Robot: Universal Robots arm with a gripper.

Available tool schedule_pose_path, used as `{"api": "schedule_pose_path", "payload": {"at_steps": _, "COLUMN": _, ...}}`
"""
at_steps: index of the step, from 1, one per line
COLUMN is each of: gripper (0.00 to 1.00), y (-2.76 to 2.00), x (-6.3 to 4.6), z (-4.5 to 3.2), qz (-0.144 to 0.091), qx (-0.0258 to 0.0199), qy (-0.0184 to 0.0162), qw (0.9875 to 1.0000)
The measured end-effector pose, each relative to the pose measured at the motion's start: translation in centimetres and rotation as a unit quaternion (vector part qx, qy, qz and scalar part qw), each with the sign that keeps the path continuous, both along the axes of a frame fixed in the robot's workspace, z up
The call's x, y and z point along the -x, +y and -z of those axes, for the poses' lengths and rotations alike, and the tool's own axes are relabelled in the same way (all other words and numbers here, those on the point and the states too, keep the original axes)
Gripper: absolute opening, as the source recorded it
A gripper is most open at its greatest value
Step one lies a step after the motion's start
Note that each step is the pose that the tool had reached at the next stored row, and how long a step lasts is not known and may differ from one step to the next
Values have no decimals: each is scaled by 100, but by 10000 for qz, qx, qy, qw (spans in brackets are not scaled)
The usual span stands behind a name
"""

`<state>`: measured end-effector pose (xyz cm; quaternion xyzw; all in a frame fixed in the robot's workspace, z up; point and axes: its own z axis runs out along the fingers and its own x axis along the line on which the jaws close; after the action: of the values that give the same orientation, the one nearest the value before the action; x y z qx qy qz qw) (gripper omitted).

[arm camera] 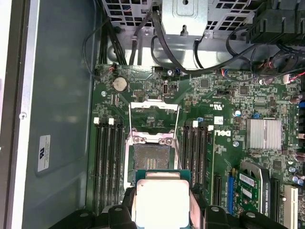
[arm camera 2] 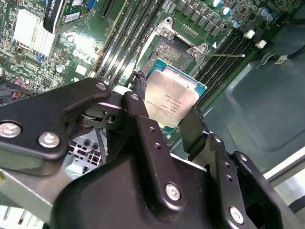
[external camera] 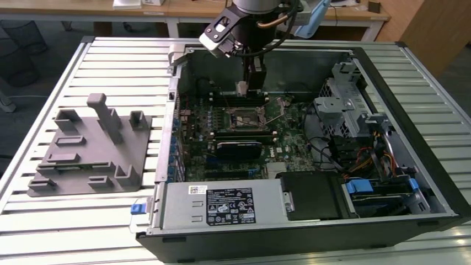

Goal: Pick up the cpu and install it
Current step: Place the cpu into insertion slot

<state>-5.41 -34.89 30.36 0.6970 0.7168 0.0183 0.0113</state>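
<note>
In the exterior view an open computer case [external camera: 294, 240] lies flat on a slatted metal desk [external camera: 110, 61]. The arm [external camera: 254, 16] reaches down into it, with the jaws low over the motherboard [external camera: 294, 141] near the case's far wall. The small pale piece between them is the cpu [external camera: 241, 87], which hangs above the board, short of the socket [external camera: 246, 117]. The socket lies open and bare at the board's middle. A grey holder block [external camera: 92, 146] sits on the desk at the exterior view's left of the case, well apart from the arm, and a power supply [external camera: 220, 204] lies along the case's near wall. In the second wrist view the jaws are closed on the cpu [arm camera 2: 172, 98]: black fingers [arm camera 2: 193, 129] press on two opposite edges, and its silver top faces the camera. It is off the board and not seated in the socket [arm camera 2: 174, 52], whose metal frame is swung open and whose thin lever [arm camera 2: 224, 55] stands out to one side. Memory slots [arm camera 2: 124, 38] run along both sides of the socket. In the first wrist view the cpu [arm camera: 161, 200] sits gripped between the fingers [arm camera: 196, 210], blue-green border showing round its metal top, just beside the open socket [arm camera: 151, 157]. The raised frame [arm camera: 155, 117] lies beyond the socket, and a coin battery [arm camera: 119, 84] and a finned heatsink [arm camera: 262, 133] sit farther off on the board.
</note>
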Motion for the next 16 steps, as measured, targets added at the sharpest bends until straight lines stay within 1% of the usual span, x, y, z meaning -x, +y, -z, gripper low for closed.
{"api": "schedule_pose_path", "payload": {"at_steps": 16, "gripper": 53, "y": 0, "x": 0, "z": 47, "qz": 0, "qx": -1, "qy": 0, "qw": 10000}}
